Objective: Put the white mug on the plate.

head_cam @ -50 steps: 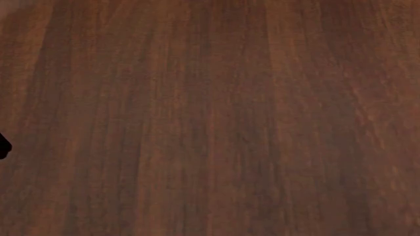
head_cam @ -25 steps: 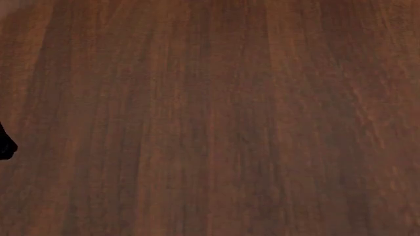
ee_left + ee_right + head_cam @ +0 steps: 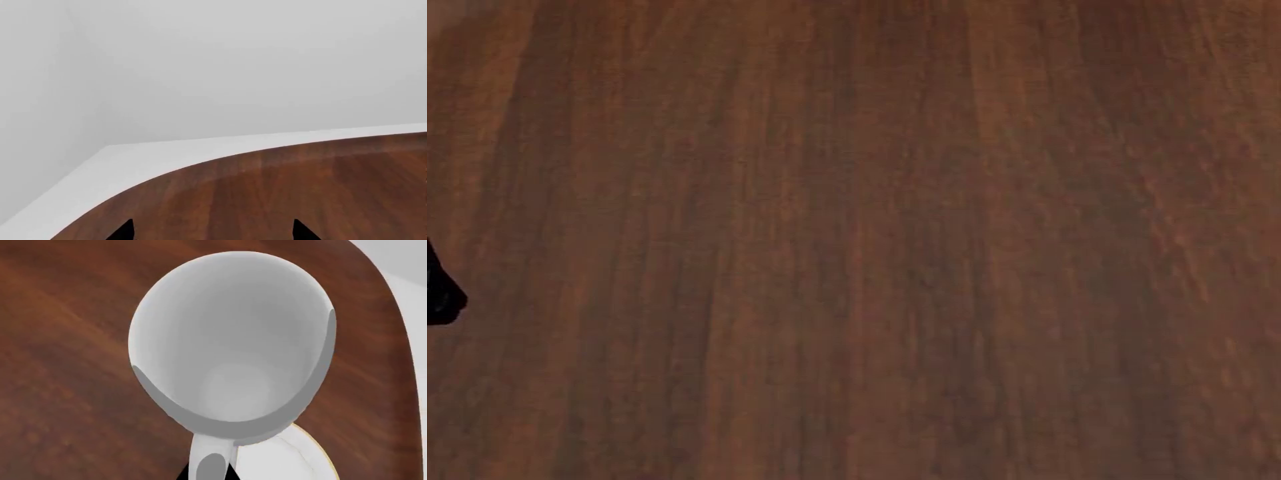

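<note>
Head view shows almost nothing but the dark, reddish-brown wooden bench [image 3: 868, 240], and the one change I can report over the last second is small: a black sliver of my left arm [image 3: 441, 285] has crept a little further in from the left edge. I read that as the left side merely drifting, with no bearing on the mug, since neither task object shows from the head camera. On the left wrist camera, the left pincer [image 3: 212, 231] shows only two black fingertips [image 3: 124, 231] standing well apart over the bench's rounded corner, with nothing between them. On the right wrist camera, the plain, tall, all-white cylindrical mug [image 3: 230, 340] fills the picture, its open mouth facing the lens and its side handle [image 3: 212, 460] running toward the camera. A dark wedge shows just beside that handle, too small for me to name, so I cannot tell how the right pincer stands. Just beyond the mug's lower wall lies an arc of the round white plate with a thin gold rim [image 3: 293, 457]. Whether the mug hangs above the plate or rests beside it, I cannot say.
</note>
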Robot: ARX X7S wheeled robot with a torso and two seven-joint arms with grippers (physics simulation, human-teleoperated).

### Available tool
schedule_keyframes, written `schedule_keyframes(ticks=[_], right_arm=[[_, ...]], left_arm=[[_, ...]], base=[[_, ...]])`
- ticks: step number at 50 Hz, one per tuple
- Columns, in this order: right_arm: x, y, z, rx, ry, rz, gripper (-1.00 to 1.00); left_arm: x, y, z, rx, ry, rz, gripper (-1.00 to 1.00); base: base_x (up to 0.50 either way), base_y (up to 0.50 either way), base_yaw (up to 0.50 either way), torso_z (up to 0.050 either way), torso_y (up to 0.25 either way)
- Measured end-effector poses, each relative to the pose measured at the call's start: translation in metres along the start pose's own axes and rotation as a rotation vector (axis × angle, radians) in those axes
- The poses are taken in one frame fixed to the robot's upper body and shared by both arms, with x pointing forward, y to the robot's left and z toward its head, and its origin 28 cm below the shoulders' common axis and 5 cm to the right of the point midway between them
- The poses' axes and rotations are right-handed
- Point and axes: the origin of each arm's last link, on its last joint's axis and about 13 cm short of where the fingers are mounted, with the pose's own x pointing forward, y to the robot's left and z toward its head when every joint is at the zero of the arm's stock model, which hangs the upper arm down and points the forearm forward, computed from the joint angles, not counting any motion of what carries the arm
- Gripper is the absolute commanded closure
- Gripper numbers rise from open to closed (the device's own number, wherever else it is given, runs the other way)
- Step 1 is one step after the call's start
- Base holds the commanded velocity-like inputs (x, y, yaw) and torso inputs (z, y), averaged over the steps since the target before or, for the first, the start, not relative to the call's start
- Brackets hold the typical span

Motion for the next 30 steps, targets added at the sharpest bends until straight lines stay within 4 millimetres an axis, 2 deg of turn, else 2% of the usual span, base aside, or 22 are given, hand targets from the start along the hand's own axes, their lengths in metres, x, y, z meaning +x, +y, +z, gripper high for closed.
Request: schedule_keyframes(ticks=[14,30], right_arm=[[0.0,-0.018,-0.01,0.063,0.013,-0.042,1.0],[0.005,-0.028,-0.025,0.117,0.045,-0.063,1.0]], left_arm=[[0.0,-0.002,0.001,0.003,0.001,-0.004,-1.0],[0.0,-0.001,0.0,0.007,0.004,-0.005,-1.0]], base=[[0.0,0.0,0.0,0.0,0.0],[0.0,0.0,0.0,0.0,0.0]])
